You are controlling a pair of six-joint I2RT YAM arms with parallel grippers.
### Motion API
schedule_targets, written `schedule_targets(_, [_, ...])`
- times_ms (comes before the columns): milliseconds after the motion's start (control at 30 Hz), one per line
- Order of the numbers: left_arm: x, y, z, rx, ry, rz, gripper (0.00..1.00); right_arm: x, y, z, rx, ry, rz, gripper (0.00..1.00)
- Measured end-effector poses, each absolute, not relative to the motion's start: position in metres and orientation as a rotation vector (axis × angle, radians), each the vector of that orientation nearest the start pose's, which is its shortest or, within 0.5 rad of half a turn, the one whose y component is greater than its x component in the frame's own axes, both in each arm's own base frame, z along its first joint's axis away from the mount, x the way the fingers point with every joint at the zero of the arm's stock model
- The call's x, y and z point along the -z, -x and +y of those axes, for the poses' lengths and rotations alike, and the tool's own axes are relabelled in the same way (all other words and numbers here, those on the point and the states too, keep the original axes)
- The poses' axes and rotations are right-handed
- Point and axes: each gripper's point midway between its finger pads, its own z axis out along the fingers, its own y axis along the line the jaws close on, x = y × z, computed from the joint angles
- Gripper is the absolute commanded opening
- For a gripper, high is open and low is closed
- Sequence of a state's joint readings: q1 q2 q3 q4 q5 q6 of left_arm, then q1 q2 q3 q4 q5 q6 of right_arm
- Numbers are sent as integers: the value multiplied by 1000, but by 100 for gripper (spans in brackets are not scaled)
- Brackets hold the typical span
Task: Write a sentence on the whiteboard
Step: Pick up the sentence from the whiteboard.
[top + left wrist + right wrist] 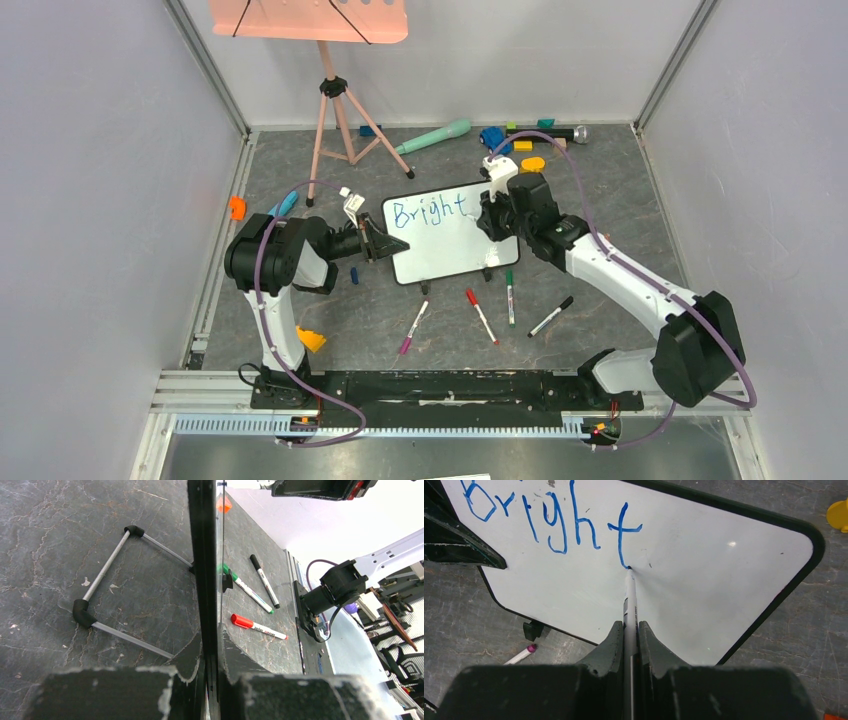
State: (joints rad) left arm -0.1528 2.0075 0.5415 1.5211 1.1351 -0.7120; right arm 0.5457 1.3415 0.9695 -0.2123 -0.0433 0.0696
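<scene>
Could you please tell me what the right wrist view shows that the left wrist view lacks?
Only right wrist: the word Bright on the whiteboard, and the marker in the right pincer, tip at the t. Only left wrist: the wire stand, a red marker, a green marker. Both: the whiteboard, clamped at its edge by the left pincer.

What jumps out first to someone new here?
The whiteboard at centre, with blue "Bright" along its top. The right fingers pinch a marker whose tip touches the foot of the "t", while the left fingers clamp the board's left edge. Loose markers lie in front.
</scene>
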Motion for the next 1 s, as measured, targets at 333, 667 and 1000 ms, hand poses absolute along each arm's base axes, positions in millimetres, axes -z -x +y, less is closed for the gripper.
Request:
schedule_targets(333, [-91, -312, -221, 1498, -545, 1681, 2, -187, -347, 213, -360, 508, 2089, 0])
schedule_targets(667, [-91, -312, -221, 1497, -546, 1680, 2, -212, -337, 212, -404, 509, 2013, 0])
schedule_targets(1000, [-91, -312, -221, 1498, -547, 1680, 2, -210, -331, 207, -402, 497, 2014, 0])
